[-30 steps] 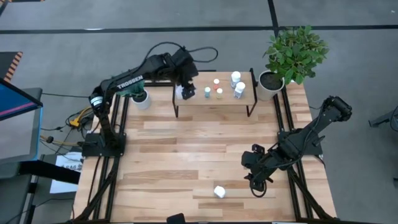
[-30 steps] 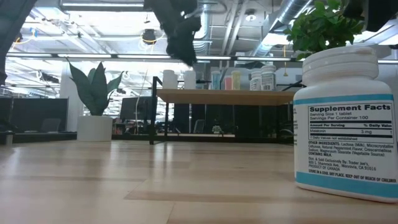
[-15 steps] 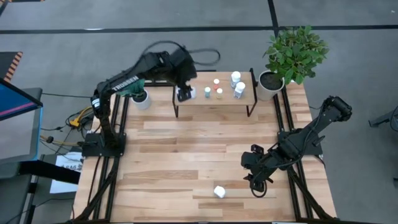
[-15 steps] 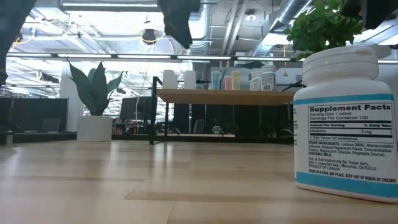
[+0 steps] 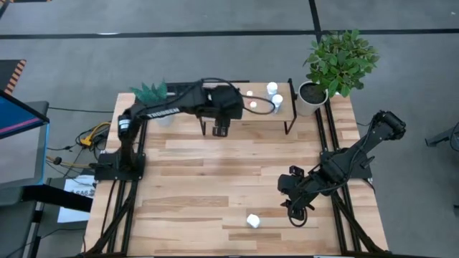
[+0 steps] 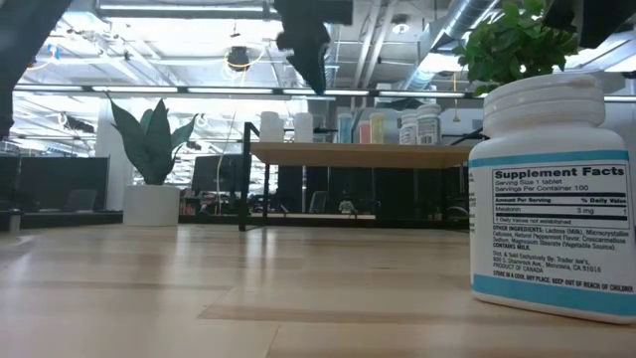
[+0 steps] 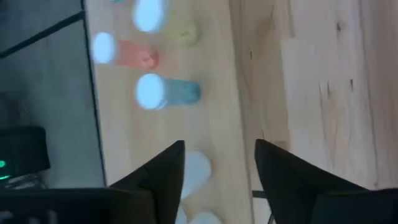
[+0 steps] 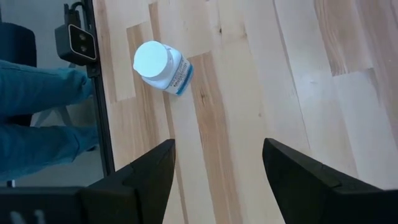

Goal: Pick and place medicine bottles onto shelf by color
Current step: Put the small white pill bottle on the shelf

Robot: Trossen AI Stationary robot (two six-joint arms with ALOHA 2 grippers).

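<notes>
I saw bare boards across the table (image 5: pixel 215 179) centre, open for passage. One white bottle (image 5: pixel 252 221) stood alone near its front edge. The left gripper (image 5: pixel 219 130) hung over the shelf (image 5: pixel 287 113) front, bottles crowding behind it.

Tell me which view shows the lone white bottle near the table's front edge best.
The low view: the white bottle stands upright, close up, its label readable. The right wrist view shows its cap and label from above; the high view shows only a small white shape; the left wrist view misses it.

Shelf (image 6: pixel 358 153) light wood top; bottle (image 8: pixel 160 66) glossy white, probably plastic.
</notes>
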